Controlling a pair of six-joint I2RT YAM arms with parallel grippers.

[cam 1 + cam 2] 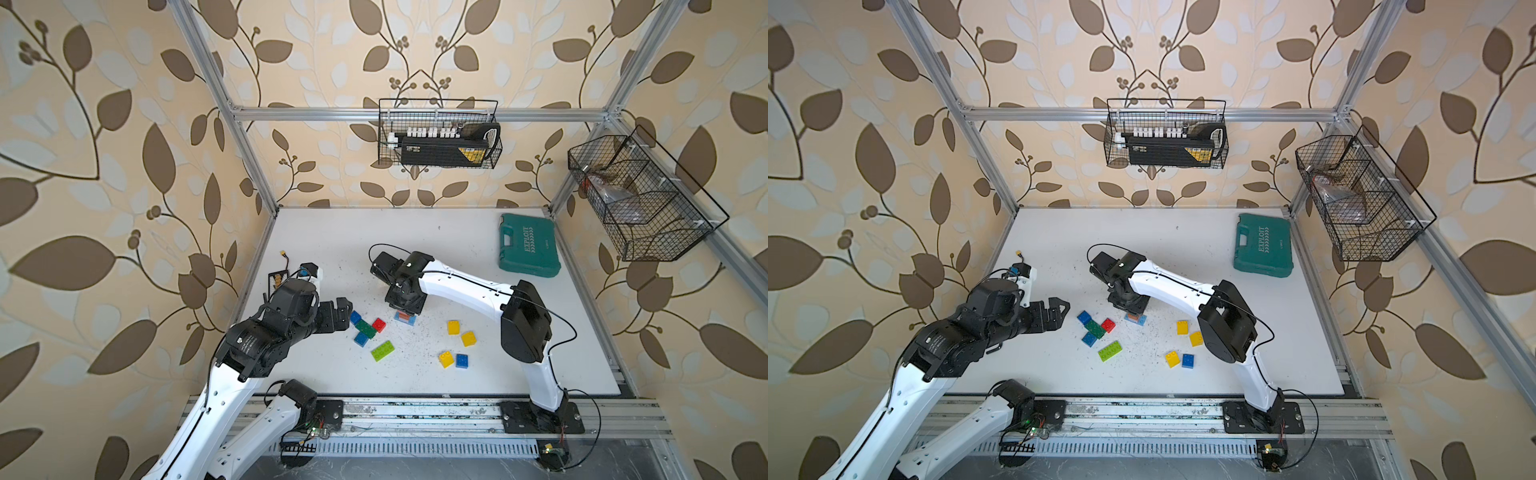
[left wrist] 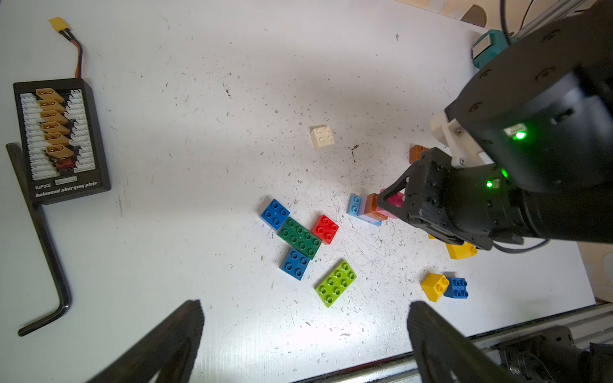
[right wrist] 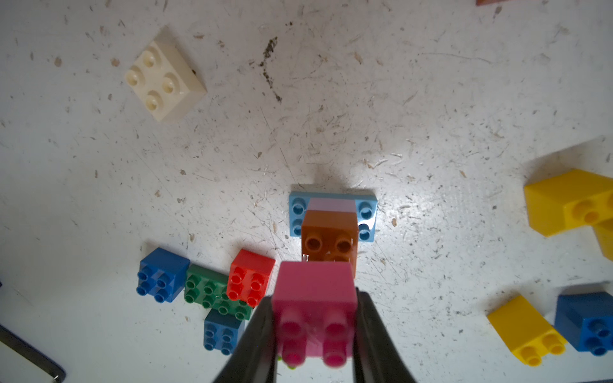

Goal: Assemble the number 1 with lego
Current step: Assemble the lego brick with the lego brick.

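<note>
A pink square studded plastic brick [image 3: 314,315] is pinched by the right gripper [image 3: 314,300] above a brown-topped plastic brick stack [image 1: 405,318]. The left gripper [image 1: 1061,313] is held spread at centre-left

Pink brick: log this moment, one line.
right gripper: shut on pink brick | over brown brick | left gripper: open, empty

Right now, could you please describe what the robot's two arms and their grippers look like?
The left arm and right arm have glossy white shells, black cylindrical joints and thin black cables. The left gripper and right gripper are black, with flat tapering fingers. Small green lights glow on the right wrist.
</note>
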